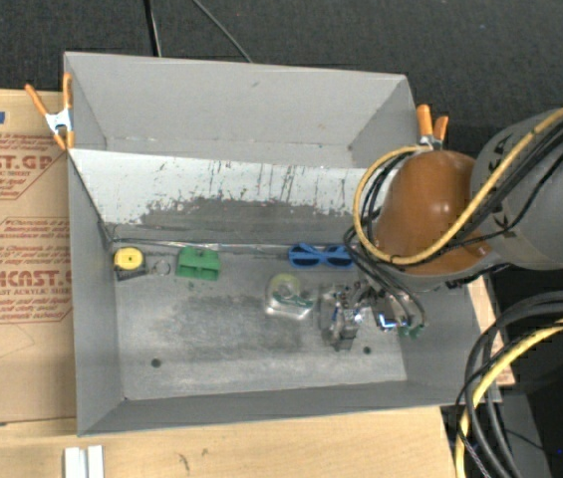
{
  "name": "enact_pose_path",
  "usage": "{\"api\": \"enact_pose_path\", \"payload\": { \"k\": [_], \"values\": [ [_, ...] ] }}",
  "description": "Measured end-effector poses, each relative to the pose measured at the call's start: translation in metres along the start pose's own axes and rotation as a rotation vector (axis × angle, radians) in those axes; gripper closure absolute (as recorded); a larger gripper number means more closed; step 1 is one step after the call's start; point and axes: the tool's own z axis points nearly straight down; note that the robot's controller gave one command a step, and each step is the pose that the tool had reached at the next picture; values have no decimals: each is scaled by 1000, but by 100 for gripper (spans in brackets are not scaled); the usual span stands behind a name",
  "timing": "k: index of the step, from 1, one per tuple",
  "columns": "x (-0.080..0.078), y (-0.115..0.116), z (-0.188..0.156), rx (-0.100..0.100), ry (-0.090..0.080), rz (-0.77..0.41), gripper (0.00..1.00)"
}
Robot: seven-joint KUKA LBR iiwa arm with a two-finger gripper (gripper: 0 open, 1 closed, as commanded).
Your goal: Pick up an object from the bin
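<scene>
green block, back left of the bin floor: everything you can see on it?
The green block is small, squarish and bright green, plastic by its look. It lies flat on the bin floor at the foot of the back wall, right of a yellow round piece and apart from it. Nothing rests on it; the gripper is well off to its right.

A pale clear roundish thing (286, 295) lies right of centre in the bin (211, 352).
</scene>
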Motion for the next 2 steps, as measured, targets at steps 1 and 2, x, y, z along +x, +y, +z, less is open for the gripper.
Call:
{"api": "enact_pose_path", "payload": {
  "k": [1,2],
  "values": [
    [-1,1,0,-1,-1,-3,0],
    [-69,-10,63,-1,-6,56,0]
  ]
}}
